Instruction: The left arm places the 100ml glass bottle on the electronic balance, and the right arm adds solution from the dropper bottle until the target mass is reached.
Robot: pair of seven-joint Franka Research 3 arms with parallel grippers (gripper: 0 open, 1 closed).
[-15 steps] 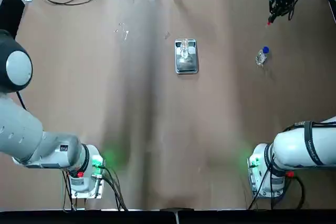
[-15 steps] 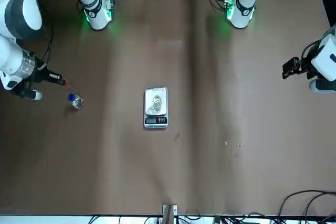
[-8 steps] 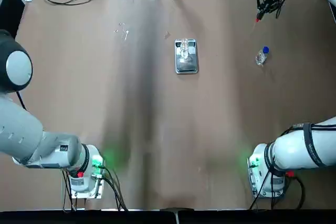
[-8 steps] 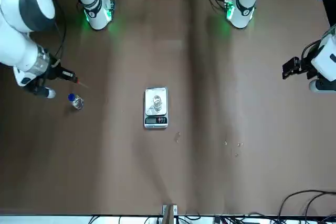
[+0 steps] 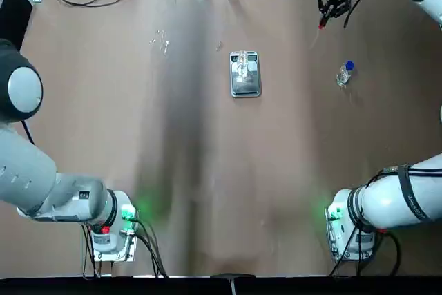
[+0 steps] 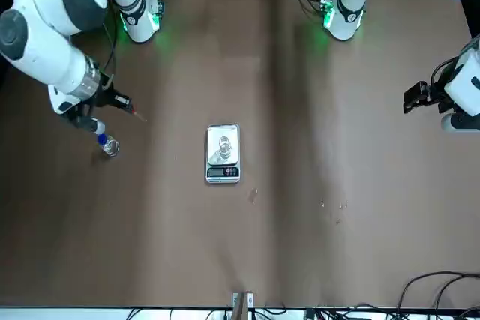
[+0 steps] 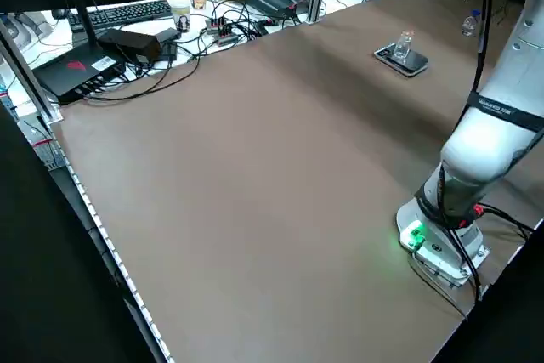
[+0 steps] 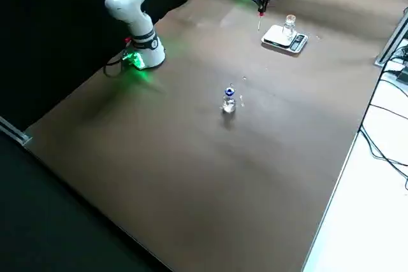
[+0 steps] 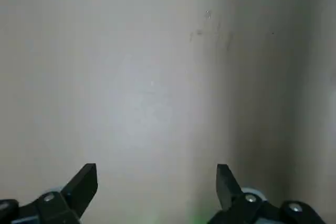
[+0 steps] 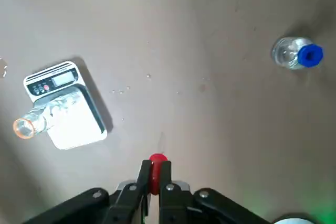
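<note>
Brown tabletop, silver-grey electronic balance, clear 100ml glass bottle, blue-collared dropper bottle, red dropper in black right pincer

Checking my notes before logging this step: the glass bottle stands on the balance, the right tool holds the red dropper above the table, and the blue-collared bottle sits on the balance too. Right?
Not quite. The blue-collared bottle stands on the bare table, well away from the balance, as the top view shows. The rest holds: the glass bottle is on the balance, and the right tool grips the red dropper above the table.
</note>
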